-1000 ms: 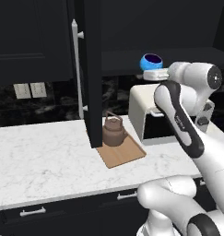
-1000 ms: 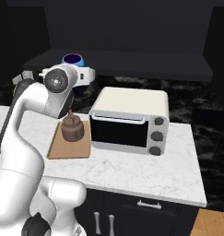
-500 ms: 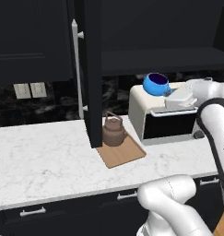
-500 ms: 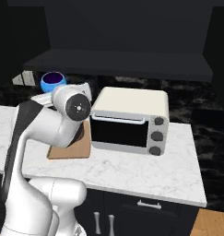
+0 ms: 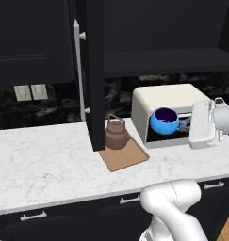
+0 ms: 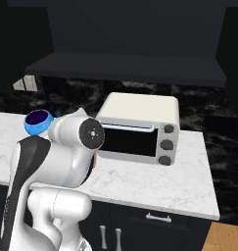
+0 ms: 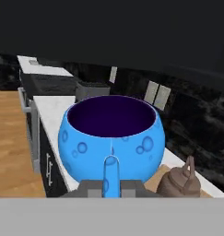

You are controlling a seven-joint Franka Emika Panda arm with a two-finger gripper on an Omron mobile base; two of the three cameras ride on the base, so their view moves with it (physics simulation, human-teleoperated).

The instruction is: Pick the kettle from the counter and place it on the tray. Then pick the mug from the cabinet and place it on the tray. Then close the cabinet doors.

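Two dark fingertips of our pincer [image 7: 111,186] are clenched on the small side handle of the mug [image 7: 112,137], which we carry upright in the air with its purple-blue inside open to view. We take the toaster oven [image 5: 168,112] as our landmark: in the left base view the mug [image 5: 165,121] hangs in front of its dark glass door, clear of the worktop [image 5: 45,165], and the white hand reaches it from the oven's right. In the right base view the mug [image 6: 38,122] shows well to the left of the toaster oven [image 6: 139,127], partly behind our arm.

To the left of the oven the tray [image 5: 128,157] lies flat on the worktop, and the kettle [image 5: 116,134] stands upright on the tray's back part, its bail handle arched over the lid. In the hand view the kettle [image 7: 179,180] sits lower than the mug and to its right.

Left of the kettle, still further from the oven, one of the cabinet doors [image 5: 94,73] stands swung out toward us with its long silver bar handle [image 5: 78,75] on the far face. Above the oven the cabinet [image 5: 165,61] shows its dark shelf. Two pale wall outlets [image 5: 30,92] sit on the backsplash far to the oven's left.
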